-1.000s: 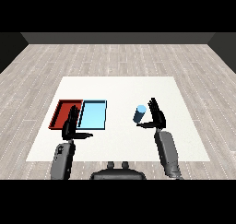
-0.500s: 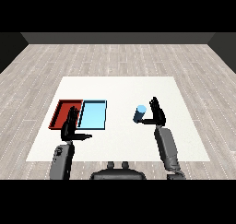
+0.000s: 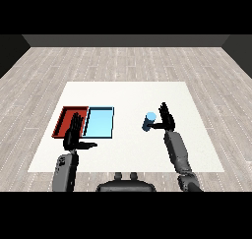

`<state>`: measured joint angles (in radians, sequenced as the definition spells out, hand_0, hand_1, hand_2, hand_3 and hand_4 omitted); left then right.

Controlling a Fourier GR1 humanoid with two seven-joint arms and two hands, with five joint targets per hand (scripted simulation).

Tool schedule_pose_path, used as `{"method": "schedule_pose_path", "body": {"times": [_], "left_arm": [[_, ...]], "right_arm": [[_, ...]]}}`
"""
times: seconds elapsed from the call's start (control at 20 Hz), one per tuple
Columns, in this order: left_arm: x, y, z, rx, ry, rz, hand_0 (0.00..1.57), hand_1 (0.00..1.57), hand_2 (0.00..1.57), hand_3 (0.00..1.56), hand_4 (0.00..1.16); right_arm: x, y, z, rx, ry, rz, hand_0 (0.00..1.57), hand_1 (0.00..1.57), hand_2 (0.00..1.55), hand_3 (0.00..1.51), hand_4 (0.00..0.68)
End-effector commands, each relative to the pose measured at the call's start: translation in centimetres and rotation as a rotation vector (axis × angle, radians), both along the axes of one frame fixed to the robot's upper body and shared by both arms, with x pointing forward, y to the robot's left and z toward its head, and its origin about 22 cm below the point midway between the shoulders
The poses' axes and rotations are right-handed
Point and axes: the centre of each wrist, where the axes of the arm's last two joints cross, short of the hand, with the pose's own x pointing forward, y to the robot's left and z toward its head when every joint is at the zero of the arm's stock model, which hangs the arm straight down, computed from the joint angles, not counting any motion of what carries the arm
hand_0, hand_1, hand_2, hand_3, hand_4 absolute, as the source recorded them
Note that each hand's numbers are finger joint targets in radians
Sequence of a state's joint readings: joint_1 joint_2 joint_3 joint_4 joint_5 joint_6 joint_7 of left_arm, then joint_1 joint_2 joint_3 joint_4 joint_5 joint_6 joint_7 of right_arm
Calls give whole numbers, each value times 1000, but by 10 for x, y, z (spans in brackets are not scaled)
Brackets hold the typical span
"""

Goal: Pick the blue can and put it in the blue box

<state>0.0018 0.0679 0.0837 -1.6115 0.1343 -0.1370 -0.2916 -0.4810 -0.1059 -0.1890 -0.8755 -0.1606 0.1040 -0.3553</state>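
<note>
Can stood on tabletop, right of blue tray, well apart. Right hand just beside can, fingers straight, not closed on it. Left hand spread flat over red tray.

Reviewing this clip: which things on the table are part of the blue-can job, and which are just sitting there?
Part of the job:
- blue can, upright on the table
- blue tray, the target
- right hand, open beside the can

Not part of it:
- red tray, left of the blue one
- left hand, open near the trays, holding nothing
</note>
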Motion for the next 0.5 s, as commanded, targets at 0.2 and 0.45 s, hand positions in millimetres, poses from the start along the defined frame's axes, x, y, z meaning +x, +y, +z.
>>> {"method": "schedule_pose_path", "body": {"times": [0.2,0.45], "left_arm": [[14,-9,-1,-20,13,6,0,0,0,0,0],[21,-8,-6,-5,7,-12,0,0,0,0,0]], "right_arm": [[0,5,-29,32,46,-1,0,0,0,0,0],[24,30,-19,70,79,20,0,0,0,0,0]]}}
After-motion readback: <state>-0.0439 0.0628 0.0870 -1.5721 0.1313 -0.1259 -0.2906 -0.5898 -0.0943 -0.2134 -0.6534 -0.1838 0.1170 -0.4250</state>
